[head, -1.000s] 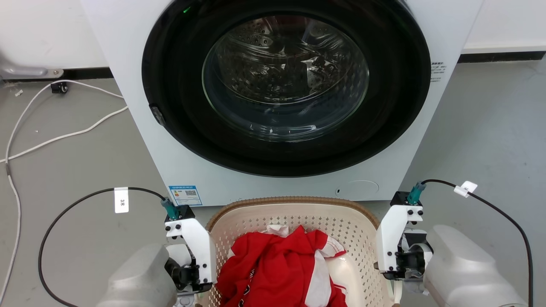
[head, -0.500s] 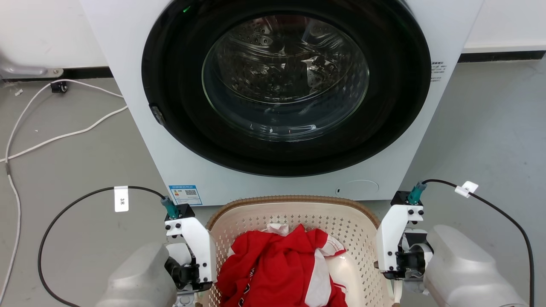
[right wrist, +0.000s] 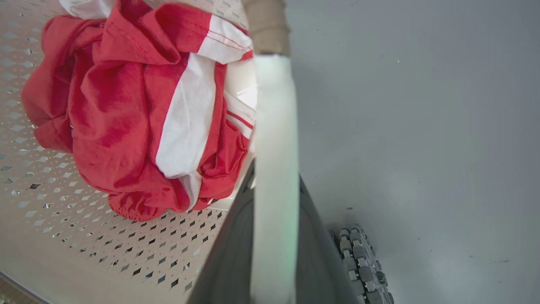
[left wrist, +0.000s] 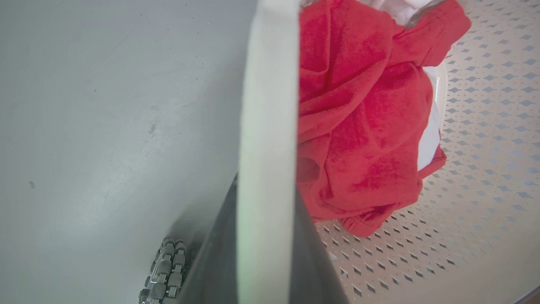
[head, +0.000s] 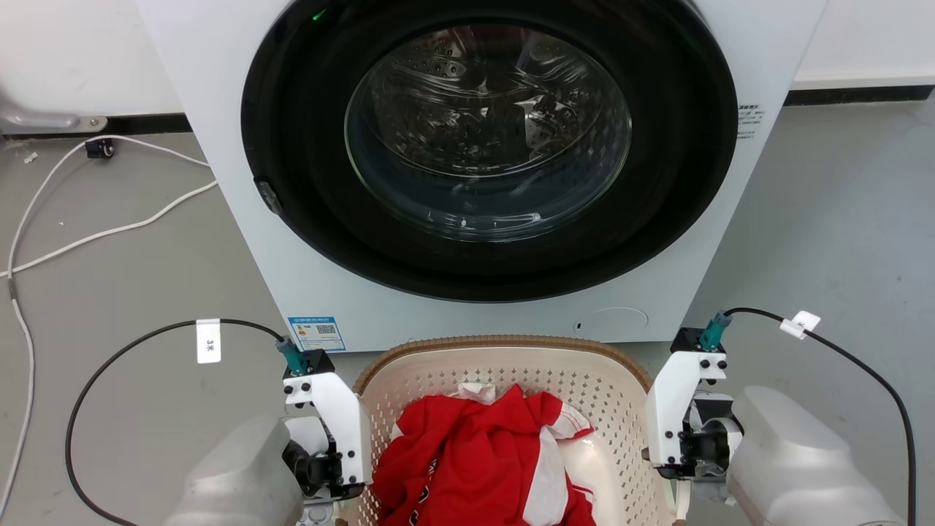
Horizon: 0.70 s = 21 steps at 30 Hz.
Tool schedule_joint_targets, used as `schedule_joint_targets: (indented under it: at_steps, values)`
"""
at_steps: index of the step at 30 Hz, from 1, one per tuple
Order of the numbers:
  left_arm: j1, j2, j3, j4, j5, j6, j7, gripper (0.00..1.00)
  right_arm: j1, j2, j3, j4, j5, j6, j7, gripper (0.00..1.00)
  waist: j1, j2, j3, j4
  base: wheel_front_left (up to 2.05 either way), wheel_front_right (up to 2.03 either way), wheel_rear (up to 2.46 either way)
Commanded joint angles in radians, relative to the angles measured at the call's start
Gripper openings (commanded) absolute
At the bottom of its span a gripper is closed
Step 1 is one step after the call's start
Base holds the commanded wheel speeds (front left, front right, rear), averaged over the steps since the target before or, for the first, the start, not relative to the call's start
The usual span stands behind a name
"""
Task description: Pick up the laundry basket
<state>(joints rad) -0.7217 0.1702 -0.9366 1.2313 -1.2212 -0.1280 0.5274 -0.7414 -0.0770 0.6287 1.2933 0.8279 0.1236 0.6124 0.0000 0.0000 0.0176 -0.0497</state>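
The basket sits midway between the left gripper and right gripper. Both jaws clench its handles.

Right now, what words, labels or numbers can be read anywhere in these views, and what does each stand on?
"3米": white tag on the left arm's black cable.
Blue QR-code sticker, low on the washing machine front: too small to read.
Printed lines at the machine's right edge: too small to read.
Small tag on the right arm's cable: marking unreadable.
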Motion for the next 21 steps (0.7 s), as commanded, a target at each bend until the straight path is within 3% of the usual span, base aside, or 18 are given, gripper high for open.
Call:
schedule_joint_targets:
  at_steps: [1, 21]
  values:
    - [-0.012, -0.011, -0.002, -0.012, -0.009, -0.005, -0.004, 0.0, 0.006, 0.01, -0.003, -0.007, 0.003, 0.013, -0.001, 0.0, 0.0, 0.0, 0.001, 0.0, 0.0, 0.0, 0.0]
    - [-0.011, -0.011, -0.025, -0.01, -0.021, -0.005, -0.015, 0.0, 0.015, 0.009, -0.021, -0.007, -0.012, 0.013, 0.004, 0.0, 0.0, 0.0, 0.002, 0.002, 0.0, 0.0, 0.0]
